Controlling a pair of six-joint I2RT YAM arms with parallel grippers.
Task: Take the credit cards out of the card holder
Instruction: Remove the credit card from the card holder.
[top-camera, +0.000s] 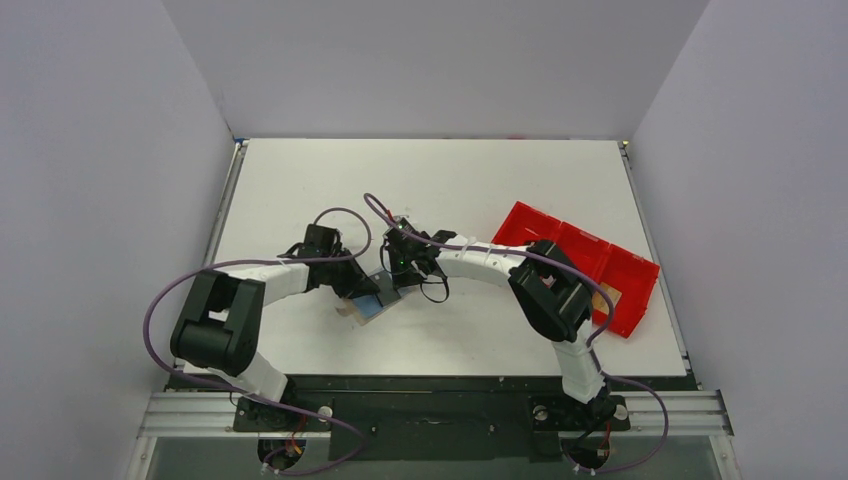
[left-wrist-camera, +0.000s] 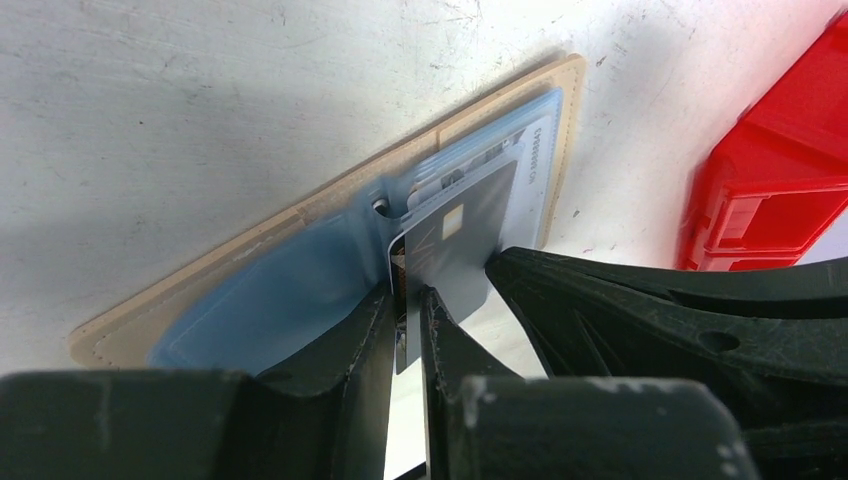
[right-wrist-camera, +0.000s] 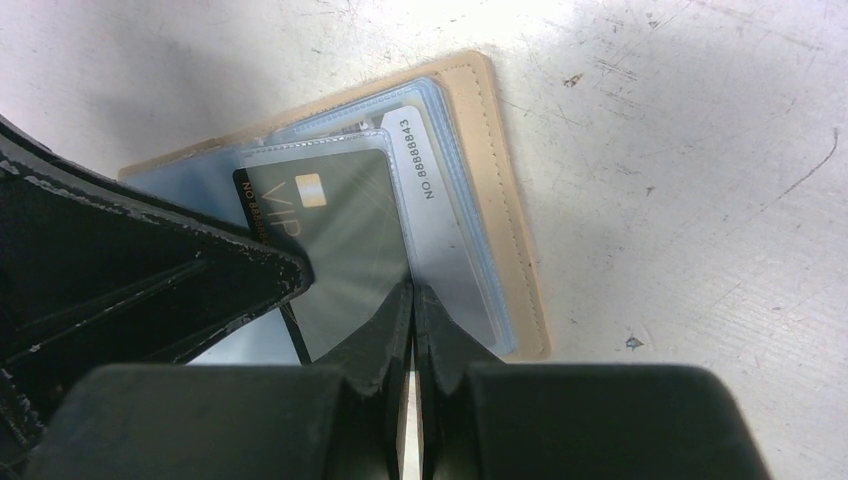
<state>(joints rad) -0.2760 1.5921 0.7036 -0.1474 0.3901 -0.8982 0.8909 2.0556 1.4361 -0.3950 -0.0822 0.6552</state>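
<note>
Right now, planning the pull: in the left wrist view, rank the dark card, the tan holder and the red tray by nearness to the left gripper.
1. The dark card, inside the left gripper.
2. The tan holder, underneath the card.
3. The red tray, far right.

left claw (left-wrist-camera: 405, 300) and right claw (right-wrist-camera: 412, 290) crowd the card holder (right-wrist-camera: 500, 150), red tray (top-camera: 625, 270) lies well aside.

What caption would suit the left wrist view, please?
Left gripper brackets a dark card protruding from the open card holder.
</note>
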